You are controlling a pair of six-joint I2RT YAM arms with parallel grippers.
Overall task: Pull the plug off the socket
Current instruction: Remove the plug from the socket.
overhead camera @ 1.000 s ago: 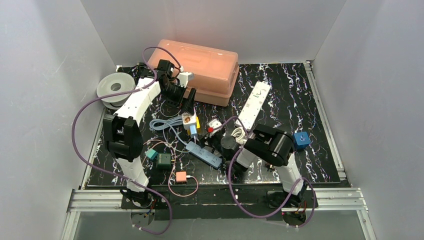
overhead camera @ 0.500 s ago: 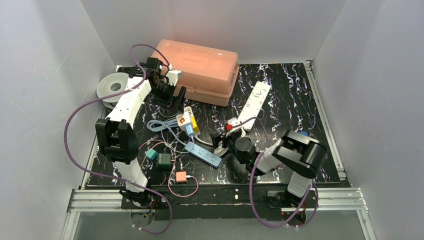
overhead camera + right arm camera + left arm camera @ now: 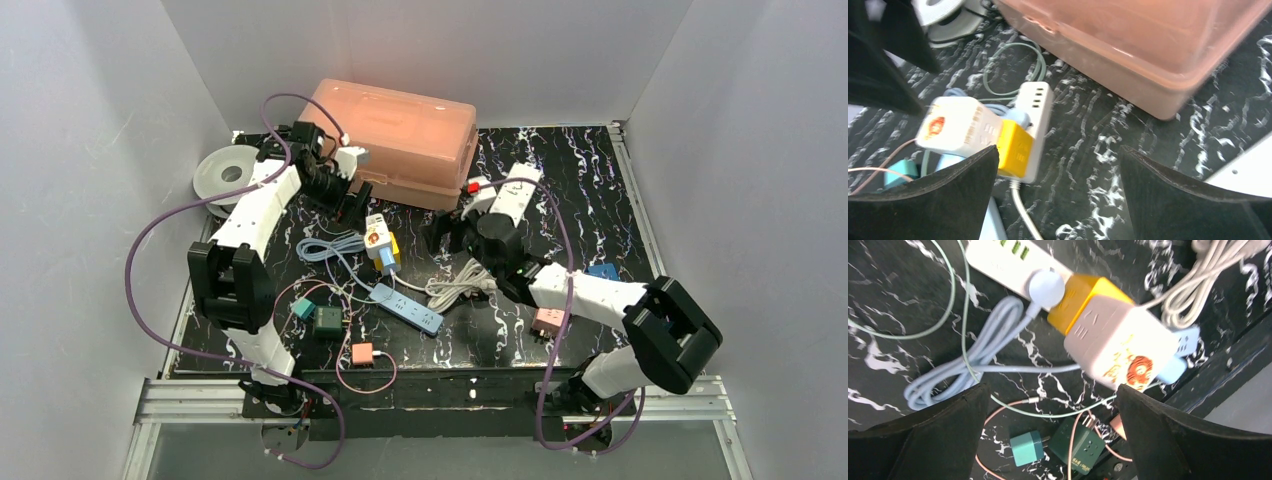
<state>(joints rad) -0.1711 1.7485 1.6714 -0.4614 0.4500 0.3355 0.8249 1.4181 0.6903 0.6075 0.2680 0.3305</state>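
We read no text anywhere. We see an orange tiger-like print on the white cube adapter [image 3: 1118, 342] and tiny white marks on the dark green charger [image 3: 1083, 444], both illegible.

Right tool [image 3: 442, 233] swung away (rearward) — toward the box [image 3: 400, 130].

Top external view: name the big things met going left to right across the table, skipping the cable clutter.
white spool → pink lidded box → long white power strip → blue cube
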